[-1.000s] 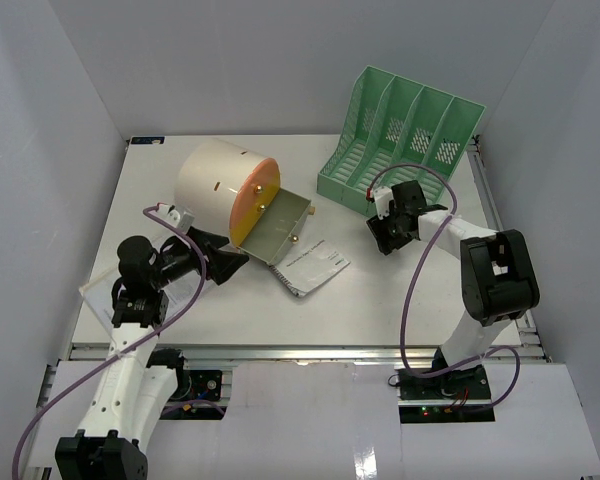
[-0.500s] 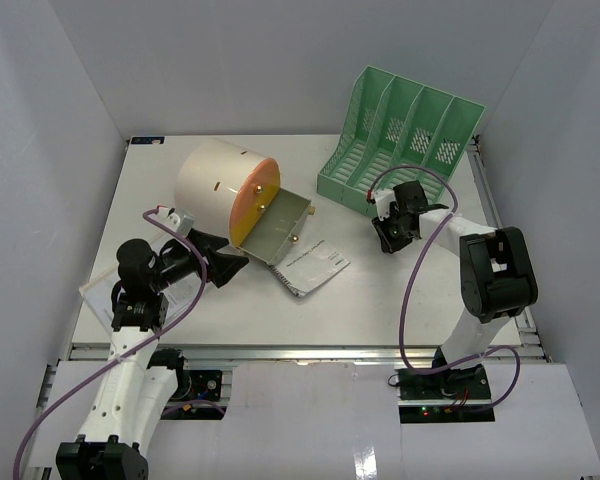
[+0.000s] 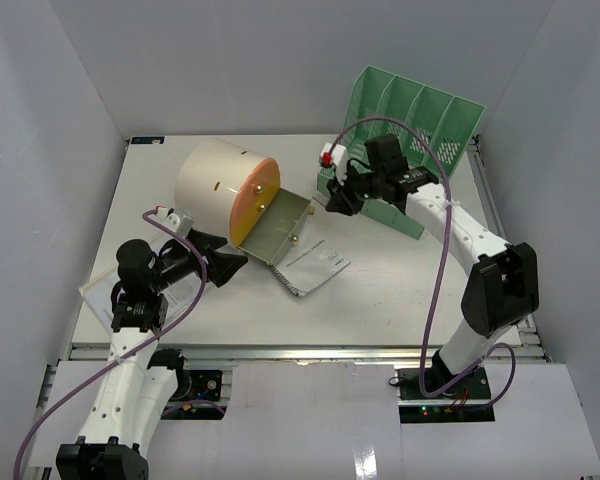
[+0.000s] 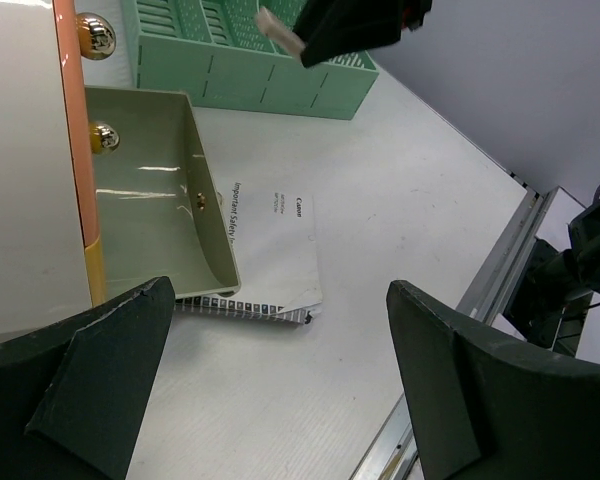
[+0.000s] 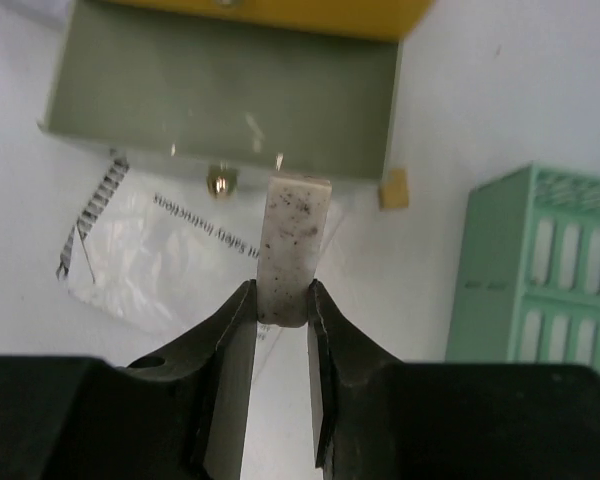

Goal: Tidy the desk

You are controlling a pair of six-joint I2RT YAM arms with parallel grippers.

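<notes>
The white desk (image 3: 400,290) holds a cream cylindrical drawer box (image 3: 215,180) with an orange face and an open olive drawer (image 3: 280,228). My right gripper (image 3: 338,198) is shut on a white speckled eraser block (image 5: 293,245) and hangs just right of the drawer, above the desk. In the right wrist view the eraser points at the drawer's front wall (image 5: 220,110). My left gripper (image 3: 230,265) is open and empty, high beside the drawer box. Its fingers (image 4: 90,390) frame the drawer (image 4: 150,200) and a booklet (image 4: 275,250).
A spiral-bound white booklet (image 3: 315,265) lies partly under the drawer. A mint-green file rack (image 3: 420,130) stands at the back right, behind the right arm. A clear plastic sheet (image 3: 100,295) lies at the left edge. White walls enclose the desk; a metal rail (image 3: 300,352) runs along the front.
My right arm has swung from the desk's right middle up and to the left, carrying the eraser to beside the open drawer. The left arm has not moved.
</notes>
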